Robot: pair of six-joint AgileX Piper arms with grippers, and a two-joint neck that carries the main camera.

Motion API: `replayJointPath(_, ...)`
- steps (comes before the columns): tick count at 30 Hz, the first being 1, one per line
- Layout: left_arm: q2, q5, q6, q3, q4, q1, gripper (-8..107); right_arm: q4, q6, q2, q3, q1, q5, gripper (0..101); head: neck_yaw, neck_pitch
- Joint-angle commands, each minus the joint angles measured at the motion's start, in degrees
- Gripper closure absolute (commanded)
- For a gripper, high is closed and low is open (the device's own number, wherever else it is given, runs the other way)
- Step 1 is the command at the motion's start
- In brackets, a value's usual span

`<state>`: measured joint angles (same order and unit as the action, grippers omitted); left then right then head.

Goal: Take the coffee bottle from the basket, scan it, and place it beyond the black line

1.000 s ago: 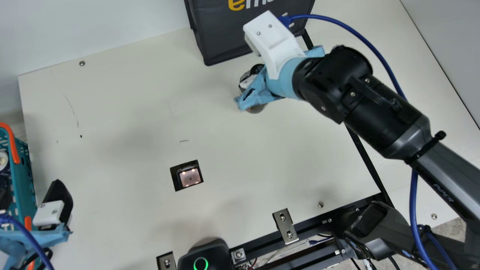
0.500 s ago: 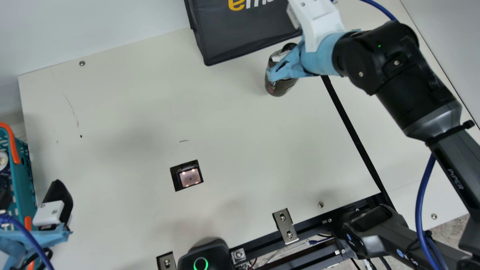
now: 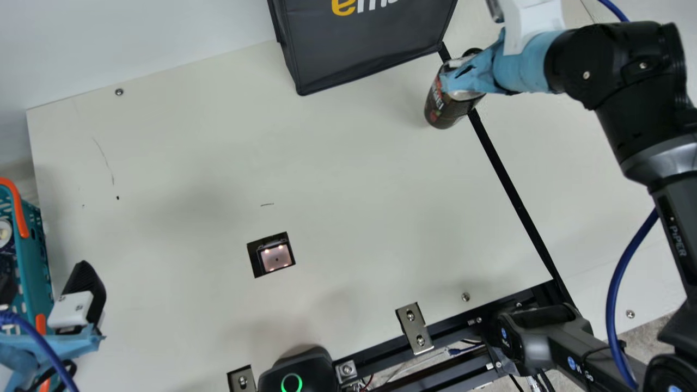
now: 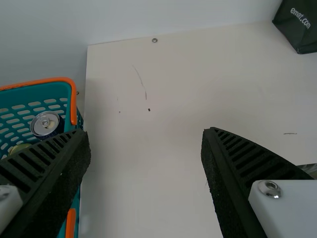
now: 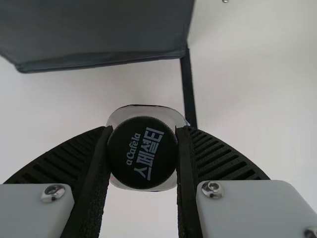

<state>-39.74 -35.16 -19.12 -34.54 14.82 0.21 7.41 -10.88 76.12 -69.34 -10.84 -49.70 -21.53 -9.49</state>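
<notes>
We pinch the coffee bottle (image 3: pixel 444 109) between the fingers of our right gripper (image 3: pixel 460 76), beside the black line (image 3: pixel 512 188) | our left gripper (image 3: pixel 44 274), near the basket (image 3: pixel 35 256), has its fingers spread.

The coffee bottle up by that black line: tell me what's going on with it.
The robot's right hand is closed on the coffee bottle near its cap, holding it at the black line, not yet fully beyond it. Whether the base touches the table or the bottle has been scanned, I can't tell. The left hand is open and empty by the basket, which holds a can.
</notes>
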Motion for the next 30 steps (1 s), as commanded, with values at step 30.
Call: replayJointPath(30,0.0,0.0,0.0,0.0,0.0,0.0,9,3.0,-11.0,9.5,-6.6,-15.6,1.8,101,0.0,1.6)
